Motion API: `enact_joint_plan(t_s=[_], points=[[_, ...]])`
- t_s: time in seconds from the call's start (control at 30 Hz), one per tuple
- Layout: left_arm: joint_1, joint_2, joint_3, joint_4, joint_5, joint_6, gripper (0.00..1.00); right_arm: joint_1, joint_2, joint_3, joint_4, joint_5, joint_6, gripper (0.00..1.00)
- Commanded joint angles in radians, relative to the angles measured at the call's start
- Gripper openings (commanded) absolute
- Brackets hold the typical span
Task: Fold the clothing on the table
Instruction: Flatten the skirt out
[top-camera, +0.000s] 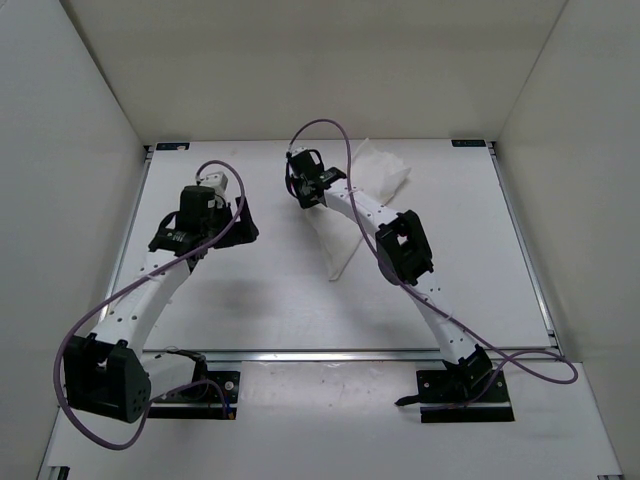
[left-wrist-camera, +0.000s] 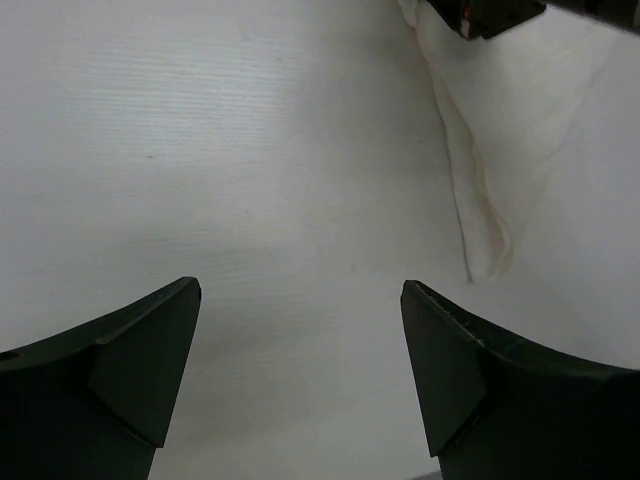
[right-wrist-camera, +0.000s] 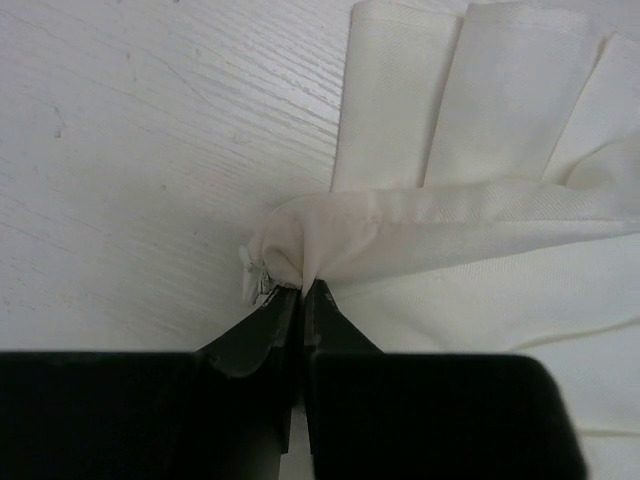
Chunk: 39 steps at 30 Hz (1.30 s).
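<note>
Plainly, the clothing (top-camera: 385, 170) lies on the far half of the counter (top-camera: 250, 300), right of the middle. Its broad end comes almost to the far edge, and from there it narrows on a slant to a tip near the counter's centre. The right arm (top-camera: 400, 245) reaches across it from the near edge and hides part of its middle.

The right claw (right-wrist-camera: 303, 298) is pinched together on a bunched bit of the clothing's border, on the side that faces the counter's left edge. A small knot of fabric bulges just beyond the tips, and three flat pleats fan away behind it.

The left claw (left-wrist-camera: 300, 290) stands wide apart, gripping nothing, over bare counter on the left half. The clothing's folded edge runs to its right, clear of its fingers.

Open surface lies between the clothing and the right edge, across the near strip in front of the silver rail (top-camera: 350, 353), and over much of the left half out to the left edge.
</note>
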<state>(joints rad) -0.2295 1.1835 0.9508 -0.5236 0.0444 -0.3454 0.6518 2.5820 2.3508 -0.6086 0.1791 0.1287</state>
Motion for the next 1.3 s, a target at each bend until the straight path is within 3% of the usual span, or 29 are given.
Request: enact_joint_plan(t_s=[0.0,0.2,0.27,0.4,0.47,0.6,0.67,0.8,0.87,0.97,1.1,1.27], points=[[-0.007,-0.033,-0.064,0.106,0.220,-0.030,0.91,-0.009,-0.138,0.018,-0.036,0.055,0.015,0.00],[-0.025,-0.058,-0.300,0.455,0.488,-0.341,0.75,-0.029,-0.267,-0.019,-0.069,0.034,0.069,0.00],[-0.050,-0.059,-0.375,0.555,0.518,-0.402,0.76,-0.017,-0.301,-0.019,-0.063,0.068,0.069,0.00],[-0.065,-0.048,-0.374,0.589,0.500,-0.426,0.75,-0.003,-0.402,-0.070,-0.049,0.174,0.060,0.00],[-0.068,-0.032,-0.371,0.614,0.496,-0.448,0.76,-0.010,-0.456,-0.137,-0.049,0.152,0.078,0.00],[-0.071,-0.004,-0.397,0.666,0.462,-0.555,0.78,-0.018,-0.647,-0.454,0.042,0.180,0.124,0.00],[-0.048,0.005,-0.402,0.663,0.437,-0.592,0.78,-0.024,-0.802,-0.707,0.143,0.178,0.168,0.00],[-0.008,0.034,-0.345,0.590,0.371,-0.561,0.77,-0.040,-1.104,-1.115,0.277,0.144,0.282,0.00],[0.012,0.044,-0.320,0.562,0.370,-0.538,0.78,-0.037,-1.196,-1.239,0.290,0.149,0.288,0.00],[0.006,0.091,-0.293,0.524,0.371,-0.497,0.78,-0.056,-1.276,-1.372,0.244,0.079,0.392,0.00],[-0.085,0.119,-0.260,0.441,0.354,-0.472,0.78,-0.044,-1.352,-1.562,0.331,0.027,0.483,0.00],[-0.189,0.053,-0.378,0.471,0.338,-0.556,0.73,-0.035,-1.335,-1.592,0.369,0.011,0.499,0.00]])
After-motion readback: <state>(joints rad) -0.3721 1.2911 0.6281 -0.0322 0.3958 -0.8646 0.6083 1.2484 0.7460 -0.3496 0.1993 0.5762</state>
